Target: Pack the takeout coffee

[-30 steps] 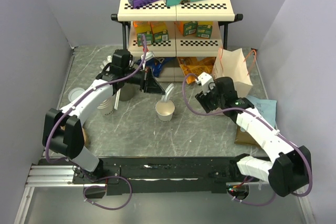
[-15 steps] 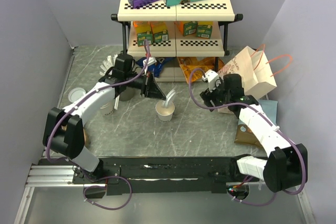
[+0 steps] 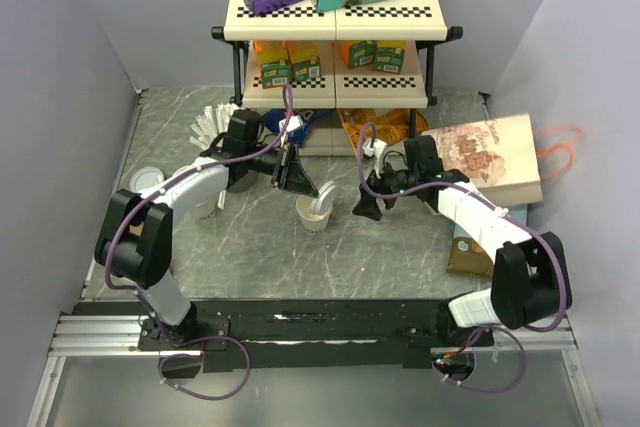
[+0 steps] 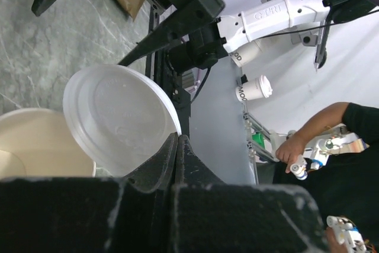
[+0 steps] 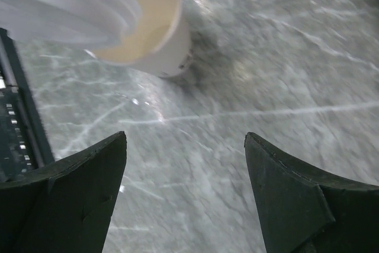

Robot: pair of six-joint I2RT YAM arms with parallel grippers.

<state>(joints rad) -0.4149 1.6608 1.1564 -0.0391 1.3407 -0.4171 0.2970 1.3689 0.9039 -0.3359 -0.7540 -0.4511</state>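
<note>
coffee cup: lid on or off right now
Off. The lid is pinched by its edge in the left gripper, held tilted above the coffee cup, whose cream inside shows.

White cup [image 3: 312, 218], cream inside; grey-veined marble table [image 3: 400, 252]; lid [image 4: 118, 119] seemingly translucent white.

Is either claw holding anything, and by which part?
Left claw pinches the plastic lid by its rim, over the paper cup; right claw is open and empty.

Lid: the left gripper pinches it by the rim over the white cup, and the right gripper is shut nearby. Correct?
No: the right gripper is open, jaws wide apart in the right wrist view. The left gripper does pinch the lid over the cup.
</note>
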